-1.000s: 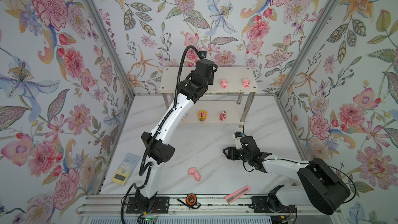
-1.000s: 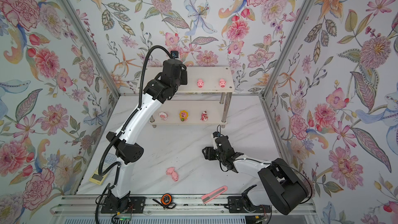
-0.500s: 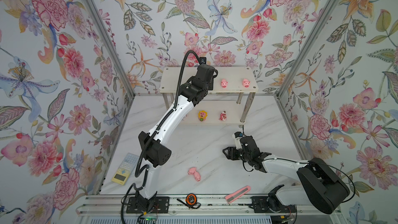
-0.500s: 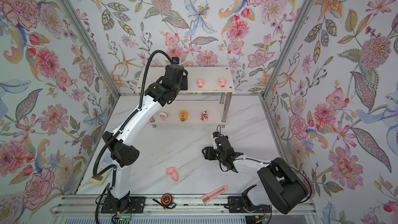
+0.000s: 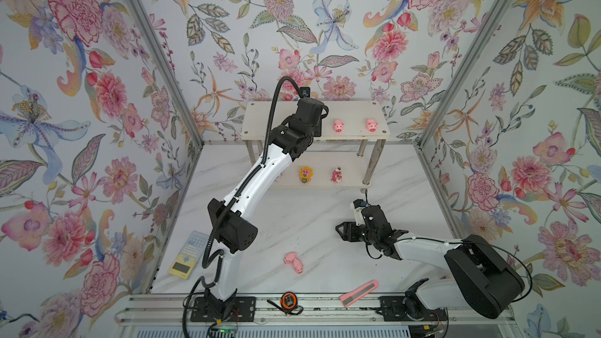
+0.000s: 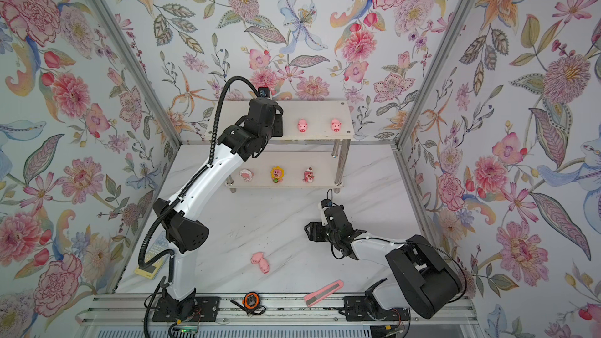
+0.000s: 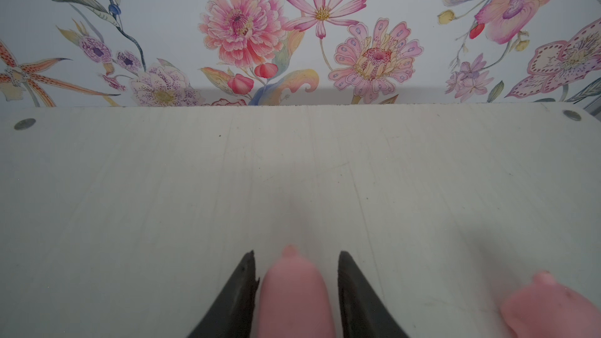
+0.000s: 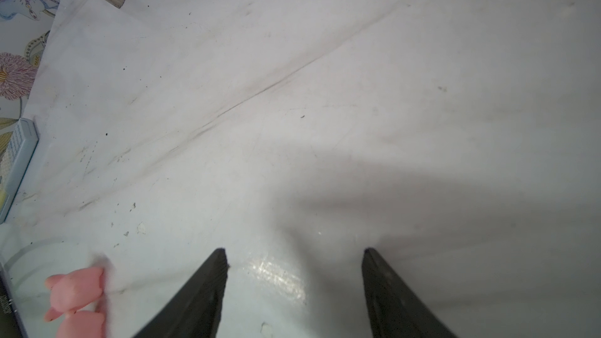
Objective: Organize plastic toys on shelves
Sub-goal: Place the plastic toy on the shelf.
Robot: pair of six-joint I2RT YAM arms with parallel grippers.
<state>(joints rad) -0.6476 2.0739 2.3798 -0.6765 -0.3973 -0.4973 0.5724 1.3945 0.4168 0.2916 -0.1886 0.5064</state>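
The shelves' top board [image 5: 270, 118] carries two pink pigs [image 5: 338, 125] [image 5: 371, 124], seen in both top views. My left gripper [image 7: 296, 256] hovers low over that board [image 7: 195, 190], open, with a third pig [image 7: 294, 294] between its fingers and a narrow gap on each side. A neighbouring pig [image 7: 549, 307] sits beside it. On the lower board stand a yellow-flower figurine [image 5: 305, 174], a red-pink one [image 5: 336, 175] and a whitish one [image 6: 246, 174]. Two more pigs [image 5: 293, 262] lie together on the table. My right gripper [image 8: 294, 251] is open and empty over the table, right of them.
A calculator [image 5: 188, 258] lies at the table's left edge. An orange-black tape measure [image 5: 288, 300] and a flat pink-and-grey bar [image 5: 359, 292] lie along the front rail. The rack's chrome legs [image 5: 370, 164] stand behind my right gripper.
My left gripper's jaws have parted from the pig on the top board. The right arm has not moved.
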